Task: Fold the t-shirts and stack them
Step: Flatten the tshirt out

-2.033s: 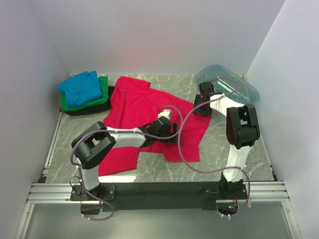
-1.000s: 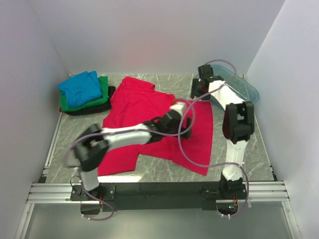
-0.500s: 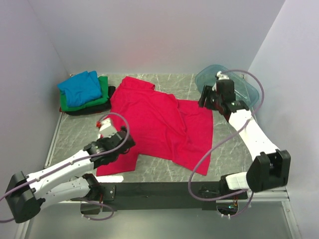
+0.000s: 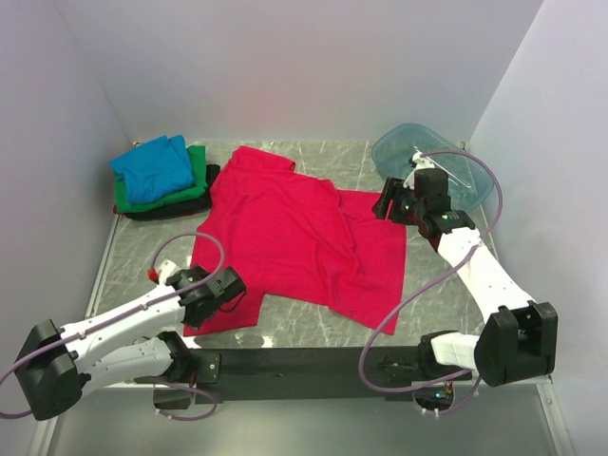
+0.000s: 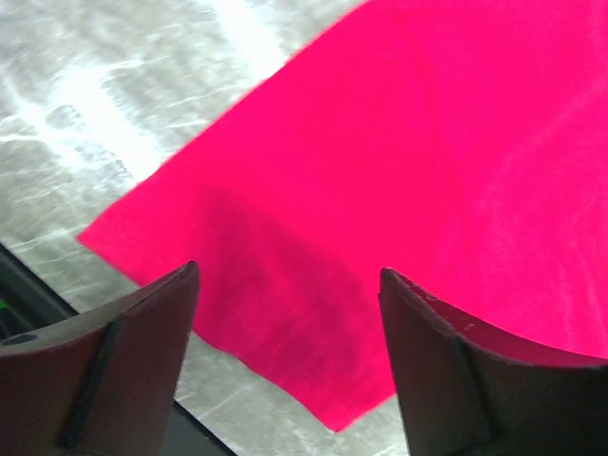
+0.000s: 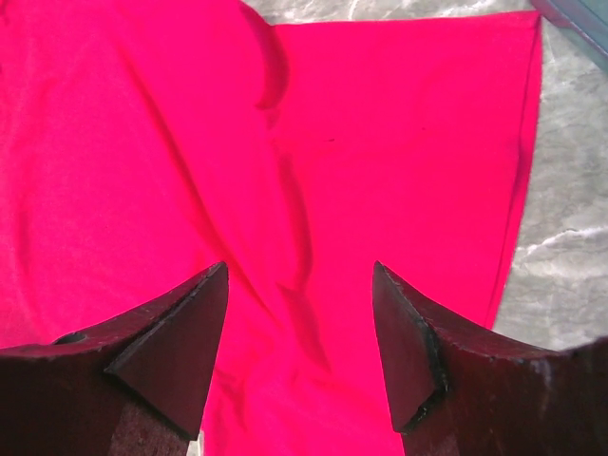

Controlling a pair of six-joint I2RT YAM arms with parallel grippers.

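Done: folded stack [image 4: 157, 173] of three tees. Pending: red tee [image 4: 285, 228], spread out, unfolded. Both left gripper [image 5: 290, 275] and right gripper [image 6: 299, 271] released, empty.

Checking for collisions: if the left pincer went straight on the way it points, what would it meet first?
Probably the red t-shirt, near its corner lying on the table; depth is unclear.

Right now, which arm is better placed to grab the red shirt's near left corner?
Left: the left gripper, open, hovers over that corner; the right gripper is across the shirt, at its far right edge.
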